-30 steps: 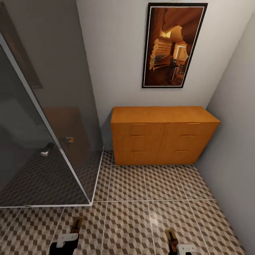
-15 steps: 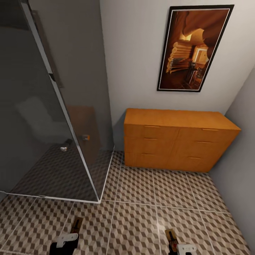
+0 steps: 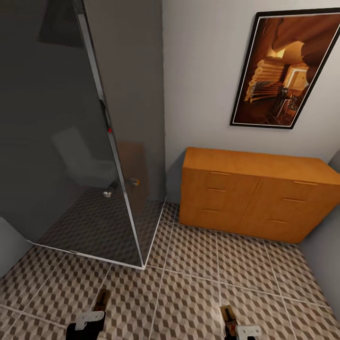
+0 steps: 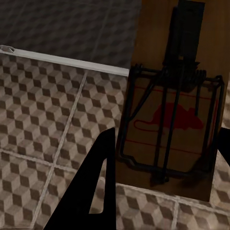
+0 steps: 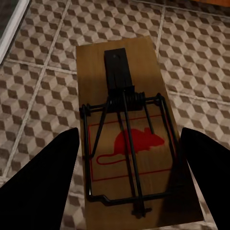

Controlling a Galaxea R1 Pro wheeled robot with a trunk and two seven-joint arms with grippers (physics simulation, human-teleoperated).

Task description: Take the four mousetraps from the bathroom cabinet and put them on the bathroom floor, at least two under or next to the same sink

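Each of my grippers holds a mousetrap, a tan board with dark wire and a red mouse print. The left gripper (image 4: pixel 165 143) is shut on one mousetrap (image 4: pixel 172 115); in the head view this gripper (image 3: pixel 89 323) and its mousetrap (image 3: pixel 101 300) sit at the bottom left. The right gripper (image 5: pixel 129 139) is shut on another mousetrap (image 5: pixel 127 143), at the head view's bottom right (image 3: pixel 228 315). Both hang above the cube-patterned bathroom floor (image 3: pixel 189 293). The orange-tan cabinet (image 3: pixel 255 198) stands ahead to the right with its drawers closed. The bathroom sink is out of view.
A dark glass shower enclosure (image 3: pixel 71 141) fills the left, its white floor rail (image 3: pixel 94 257) ending in a corner close ahead. A framed picture (image 3: pixel 283 71) hangs over the cabinet. A grey wall (image 3: pixel 328 255) closes the right side.
The whole head view has shifted, so the camera has turned left: cabinet and picture now sit further right and the shower glass takes more of the picture. Both grippers keep their mousetraps.
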